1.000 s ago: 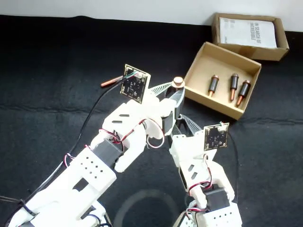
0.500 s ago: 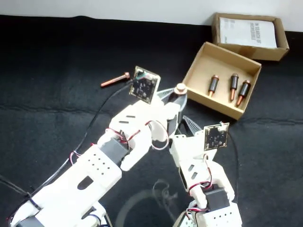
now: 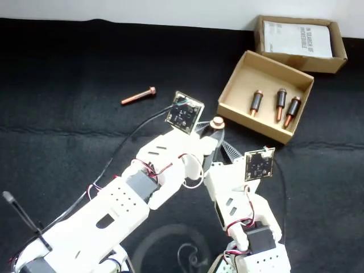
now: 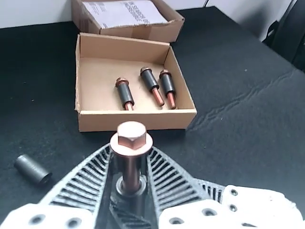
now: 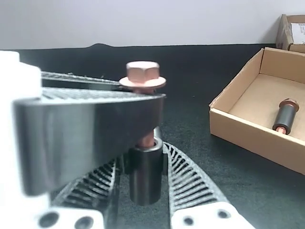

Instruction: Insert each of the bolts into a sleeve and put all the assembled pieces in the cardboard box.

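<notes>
My left gripper (image 3: 216, 126) is shut on a copper bolt (image 3: 216, 121) and holds it upright, head up. In the left wrist view the bolt (image 4: 131, 137) stands between the ribbed fingers (image 4: 90, 179). Its shank enters the top of a black sleeve (image 5: 145, 174), which my right gripper (image 5: 145, 157) is shut on from below. The cardboard box (image 3: 270, 77) lies just beyond, with three assembled pieces (image 3: 280, 103) inside. A second bolt (image 3: 138, 96) lies loose on the cloth to the far left. A loose black sleeve (image 4: 32, 170) lies beside the grippers.
A second cardboard box (image 3: 340, 60) with a printed sheet sits behind the first at the table's back edge. Black cloth covers the table. Both arms crowd the near middle, and the left arm's cable trails toward the front left.
The left arm has lowered the bolt, bringing it over the sleeve in the right gripper. The loose bolt at the far left is now uncovered.
</notes>
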